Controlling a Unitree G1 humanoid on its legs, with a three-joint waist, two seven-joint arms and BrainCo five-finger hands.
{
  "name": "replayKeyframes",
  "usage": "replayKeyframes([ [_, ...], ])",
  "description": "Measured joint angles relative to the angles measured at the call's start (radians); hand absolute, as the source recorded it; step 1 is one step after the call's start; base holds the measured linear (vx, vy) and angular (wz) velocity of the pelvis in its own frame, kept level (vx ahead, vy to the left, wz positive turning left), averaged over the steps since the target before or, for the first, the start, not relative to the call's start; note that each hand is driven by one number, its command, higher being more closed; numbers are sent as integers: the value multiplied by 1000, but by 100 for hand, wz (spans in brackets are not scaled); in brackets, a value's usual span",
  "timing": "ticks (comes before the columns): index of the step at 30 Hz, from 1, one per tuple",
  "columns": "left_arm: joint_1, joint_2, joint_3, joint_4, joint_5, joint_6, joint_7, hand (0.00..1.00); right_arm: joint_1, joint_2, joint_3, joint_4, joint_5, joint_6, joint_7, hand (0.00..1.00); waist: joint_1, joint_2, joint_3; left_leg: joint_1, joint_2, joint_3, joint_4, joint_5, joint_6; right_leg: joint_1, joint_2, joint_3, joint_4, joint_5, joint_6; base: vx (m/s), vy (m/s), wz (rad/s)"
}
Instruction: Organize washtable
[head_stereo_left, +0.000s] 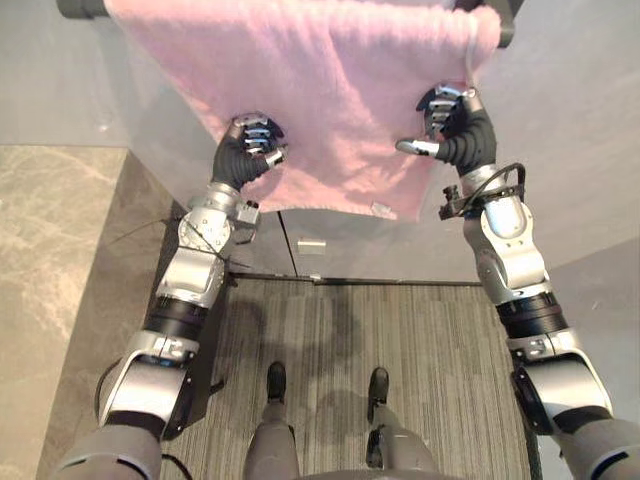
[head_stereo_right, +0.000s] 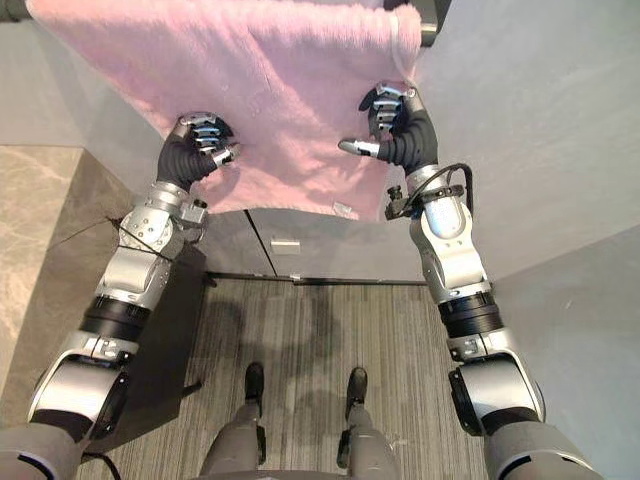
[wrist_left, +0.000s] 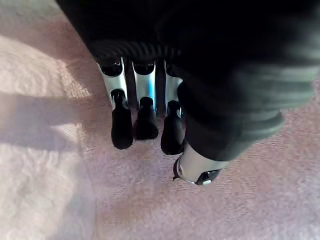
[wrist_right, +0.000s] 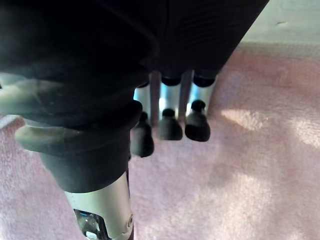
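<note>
Now showing: 1 pink towel (head_stereo_left: 330, 90) hanging over 1 dark rail (head_stereo_left: 80, 8) against a grey wall (head_stereo_left: 580, 150), with 2 robot hands reaching up to it.
Pink towel: draping flat down the wall, its lower edge running lower toward the robot's right; 1 small white tag (head_stereo_left: 382, 210) is sitting at that lower edge.
Left hand (head_stereo_left: 252, 140): resting on the towel's lower left part, just above the bottom edge.
Left hand state: fingers held open, their dark fingertips (wrist_left: 122, 132) touching the cloth, and the thumb (wrist_left: 197, 172) lying close beside them on the towel.
Right hand (head_stereo_left: 455, 120): pressing against the towel's right border, higher than the left hand and just below the rail's right end.
Right hand state: fingers held open, with fingertips (wrist_right: 197, 127) meeting the cloth; the thumb (head_stereo_left: 415, 147) is sticking out apart from them, pointing across the towel toward the left hand.
Spacing: the 2 hands are working well apart, with the towel's middle lying bare between them.
Floor: 1 striped carpet (head_stereo_left: 420, 340) lying below the wall, bordering 1 raised stone-topped counter (head_stereo_left: 50, 250) on the robot's left.
</note>
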Motion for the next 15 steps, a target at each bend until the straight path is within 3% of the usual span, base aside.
replayKeyframes([
  [4, -14, -12, 8, 33, 58, 6, 49, 0, -9, 0, 0, 10, 22, 0, -39, 0, 0, -3, 14, 0, 0, 0, 0, 4, -1, -2, 0, 3, 0, 6, 0, -61, 0, -2],
  [9, -1, -51, 73, 33, 59, 15, 47, 0, 18, 12, -10, 11, 27, 1, -39, 0, -1, -9, 20, 1, 0, 2, 0, 6, -1, -4, 0, 10, -1, 11, 1, -52, 2, -4],
  [15, 141, -86, 162, 0, 84, 39, 44, 0, 238, 80, -51, -5, 24, 21, -12, 0, -1, -9, 19, 20, 0, 6, 0, 8, 2, 15, 1, 14, -4, 10, 2, -9, 1, -2],
])
